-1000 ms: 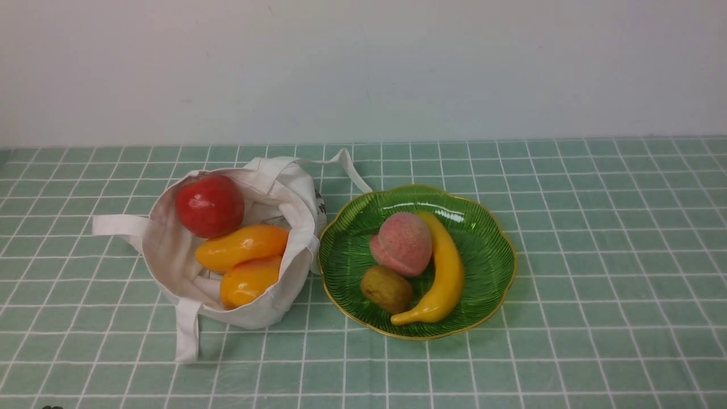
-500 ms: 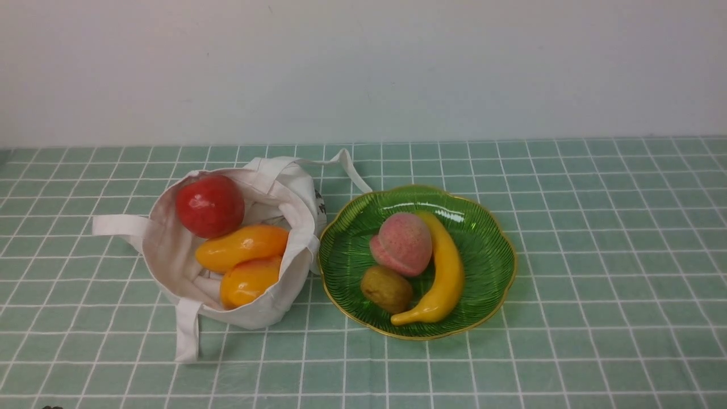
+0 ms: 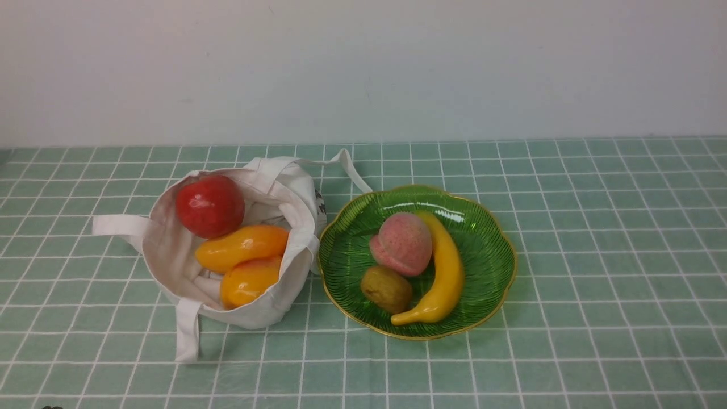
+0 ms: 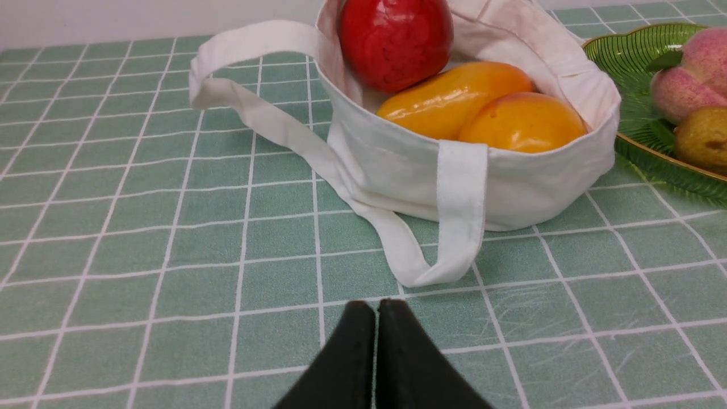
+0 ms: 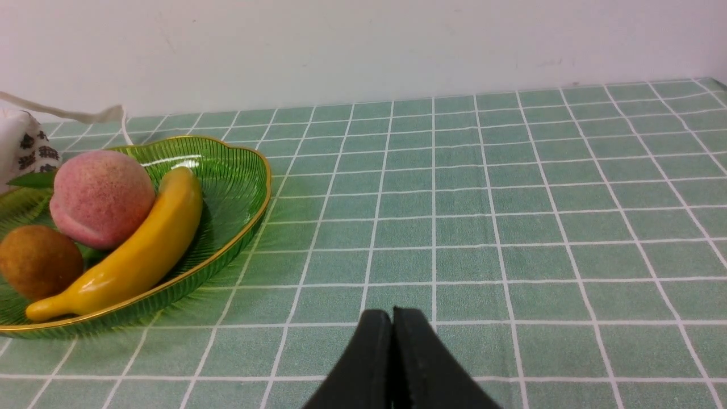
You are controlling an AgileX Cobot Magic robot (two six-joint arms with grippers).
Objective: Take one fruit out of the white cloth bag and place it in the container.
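Peach [image 3: 402, 243] rests in green dish [image 3: 483, 255]; looks light, matte, grippy: grasp across its widest girth. Left tool [image 4: 375, 309] and right tool [image 5: 392, 318] both closed, holding nothing.

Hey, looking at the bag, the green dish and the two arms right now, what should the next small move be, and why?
Probably none beyond keeping both arms parked. The peach already lies in the green dish beside a banana and a brown fruit. The white cloth bag holds only an apple and two mangoes. The left tool and right tool are shut, holding nothing.
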